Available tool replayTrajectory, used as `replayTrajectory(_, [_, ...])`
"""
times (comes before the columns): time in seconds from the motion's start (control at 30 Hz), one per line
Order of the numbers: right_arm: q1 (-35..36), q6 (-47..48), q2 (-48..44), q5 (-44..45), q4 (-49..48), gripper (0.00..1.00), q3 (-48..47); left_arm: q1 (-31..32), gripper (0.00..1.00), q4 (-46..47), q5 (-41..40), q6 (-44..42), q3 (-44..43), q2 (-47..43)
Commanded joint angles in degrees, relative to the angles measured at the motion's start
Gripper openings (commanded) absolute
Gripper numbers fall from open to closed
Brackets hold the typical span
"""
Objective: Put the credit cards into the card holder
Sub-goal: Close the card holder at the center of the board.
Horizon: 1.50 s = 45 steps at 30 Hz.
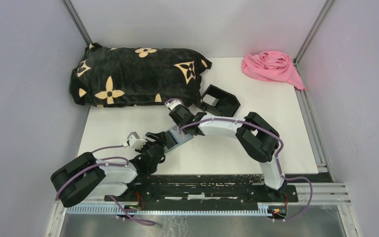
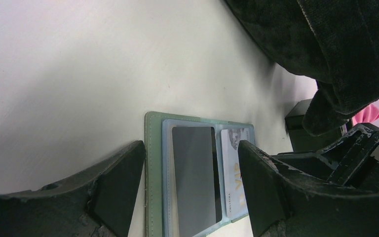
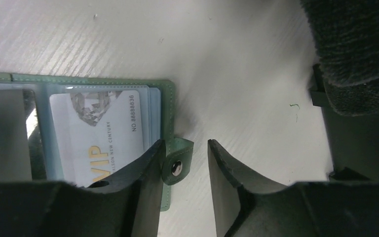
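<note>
Card holder (image 3: 165, 98) lies open, flat on the table (image 3: 227, 59).
Right wrist view alone: white card (image 3: 98, 133) reads "VIP", "NO 8888836"; right gripper (image 3: 185, 148) half open, snap tab (image 3: 177, 165) between its fingers, unclamped. Left wrist view: dark card (image 2: 195, 173); left gripper (image 2: 191, 145) wide open, straddling the card holder.

- The card holder (image 2: 153, 163), sage-green, lies opened flat on the white tabletop (image 2: 79, 74), its paler inside facing up with clear sleeves.
- Its snap tab (image 3: 177, 165) sticks out from one side edge, with the metal stud showing.
- A white card (image 3: 103, 133) marked "VIP" sits in the sleeve nearest the tab.
- A dark card (image 2: 195, 173) fills the neighbouring sleeve.
</note>
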<state>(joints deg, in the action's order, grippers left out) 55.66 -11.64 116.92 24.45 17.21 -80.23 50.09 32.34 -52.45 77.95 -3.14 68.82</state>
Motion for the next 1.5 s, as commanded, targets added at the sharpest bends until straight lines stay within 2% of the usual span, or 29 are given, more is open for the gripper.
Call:
replayTrajectory(0.0, [-1.13, 0.74, -0.22, -0.17, -2.01, 0.38, -1.30, -0.35, 0.78, -4.21, 1.12, -0.78, 0.50, 2.25])
replayTrajectory(0.2, [-2.27, -0.12, -1.29, -1.33, -2.81, 0.23, 0.37, -0.48, 0.78, -3.08, 0.94, -0.85, 0.33, 3.68])
replayTrajectory(0.33, [-2.78, -1.58, -2.19, -2.65, -2.91, 0.02, 1.54, -0.52, 0.78, 0.29, 1.09, -1.71, 0.73, 5.50])
replayTrajectory(0.37, [-2.87, -1.97, -2.34, -2.99, -2.75, 0.01, 1.75, -0.53, 0.78, 1.56, 1.28, -2.12, 0.80, 6.00])
replayTrajectory(0.6, [-3.44, -4.11, -3.27, -4.45, -3.41, 0.01, 4.12, -0.68, 0.78, 9.06, 4.39, -4.56, 1.42, 8.18])
replayTrajectory(0.93, [-3.56, -5.86, -3.06, -5.70, -3.51, 0.01, 5.08, -0.75, 0.79, 8.36, 7.45, -8.53, 0.25, 0.60])
replayTrajectory(1.47, [-3.54, -7.52, -4.25, -6.69, -3.67, 0.01, 6.75, -0.71, 0.79, 9.05, 8.71, -11.11, -3.10, -2.45])
